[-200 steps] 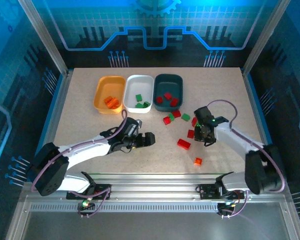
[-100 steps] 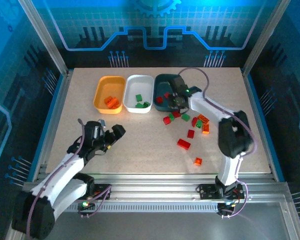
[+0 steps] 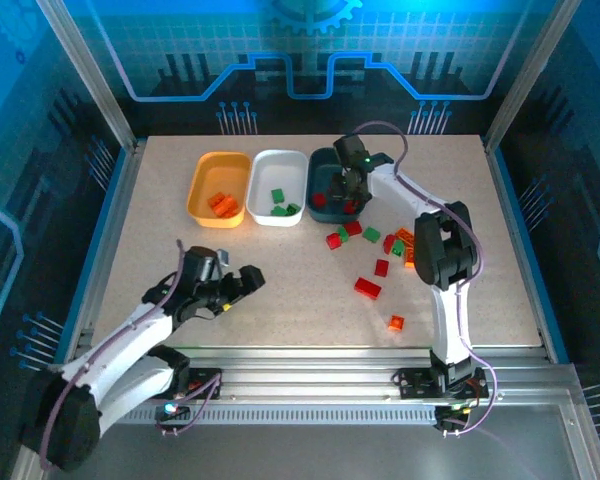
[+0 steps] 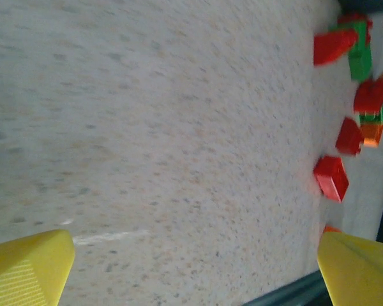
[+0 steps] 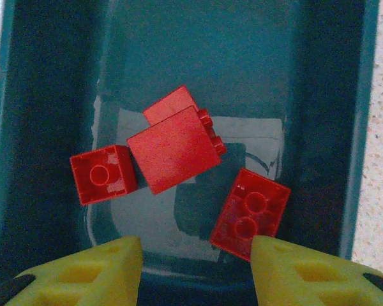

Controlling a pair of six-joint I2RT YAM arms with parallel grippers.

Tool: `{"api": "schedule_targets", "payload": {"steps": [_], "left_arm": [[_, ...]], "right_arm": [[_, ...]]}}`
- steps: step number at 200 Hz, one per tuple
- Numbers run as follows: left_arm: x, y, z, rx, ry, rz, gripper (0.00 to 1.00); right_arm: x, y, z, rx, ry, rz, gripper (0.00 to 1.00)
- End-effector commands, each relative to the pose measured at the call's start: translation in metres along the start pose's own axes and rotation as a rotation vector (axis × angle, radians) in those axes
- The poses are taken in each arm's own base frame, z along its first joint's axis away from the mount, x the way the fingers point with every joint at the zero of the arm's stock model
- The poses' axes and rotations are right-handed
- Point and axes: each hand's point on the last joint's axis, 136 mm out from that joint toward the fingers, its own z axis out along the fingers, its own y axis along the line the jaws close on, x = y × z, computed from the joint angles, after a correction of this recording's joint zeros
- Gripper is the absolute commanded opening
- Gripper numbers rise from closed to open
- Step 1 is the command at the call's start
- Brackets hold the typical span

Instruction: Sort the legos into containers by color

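My right gripper [image 3: 348,196] hangs over the dark teal tray [image 3: 325,156], jaws open with nothing between them [image 5: 193,255]. Below it three red legos lie in the teal tray [image 5: 357,127]: one at the left [image 5: 102,173], a larger one in the middle [image 5: 173,148], and one showing its hollow underside [image 5: 251,213] just beyond my right finger [image 5: 306,274]. My left gripper [image 3: 242,288] is wide open low over bare table [image 4: 195,268]. Loose legos lie mid-right: red ones [image 3: 367,288] [image 4: 332,177], an orange one [image 3: 396,323], a green one [image 3: 371,234].
The orange-yellow tray [image 3: 196,195] holds orange bricks [image 3: 221,203]. The white tray [image 3: 280,170] holds green bricks [image 3: 280,207]. A mixed red, green and orange cluster [image 3: 405,243] sits right of the trays. A metal rail [image 3: 310,385] runs along the near edge.
My right gripper went from the loose bricks to the teal tray and its jaws spread apart. My left arm drew back to the near left with its jaws wide.
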Motion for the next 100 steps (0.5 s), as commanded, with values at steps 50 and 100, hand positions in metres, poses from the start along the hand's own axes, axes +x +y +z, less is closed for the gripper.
{"api": "schedule_targets", "payload": {"steps": [50,100], "left_arm": [[-0.002,-0.077,0.059,-0.052,0.06,0.313,0.94],[-0.016,-0.106,0.086,-0.038,0.046,0.359,0.9]], "right_arm": [[0.102,-0.042,-0.076,-0.002,-0.003,0.1,0.48],[0.206,-0.048,-0.091,0.024,0.178,-0.124,0.63]]}}
